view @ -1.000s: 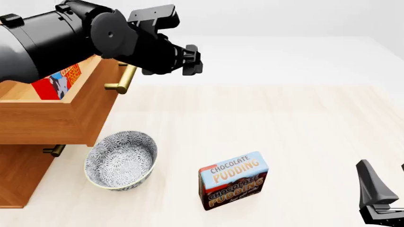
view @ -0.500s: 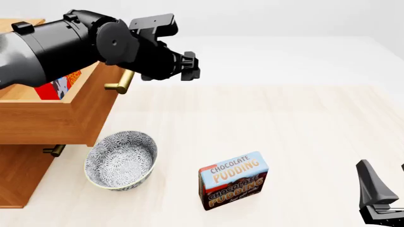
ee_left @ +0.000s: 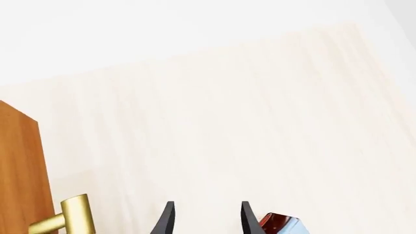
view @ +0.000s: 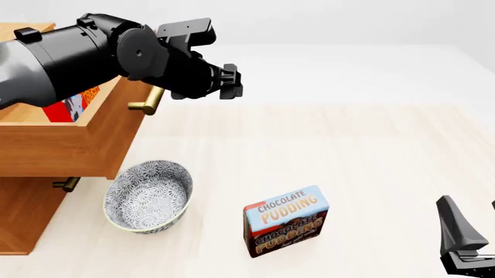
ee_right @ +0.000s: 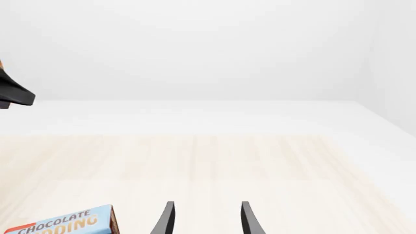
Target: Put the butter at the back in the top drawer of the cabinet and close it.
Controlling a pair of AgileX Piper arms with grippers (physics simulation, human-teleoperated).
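The butter [view: 68, 103] stands on edge inside the open top drawer [view: 73, 145], its long axis apparently along the drawer's depth; placement looks done, closing remains. The left end effector [view: 229, 81], fingers slightly parted and empty, hovers just beyond the brass handle [view: 148, 102]. The right end effector [ee_right: 204, 219] idles, parted and empty.

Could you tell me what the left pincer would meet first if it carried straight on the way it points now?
Probably the bare table. The left pincer looks open with nothing between its tips; the pudding box and brass handle lie off to either side.
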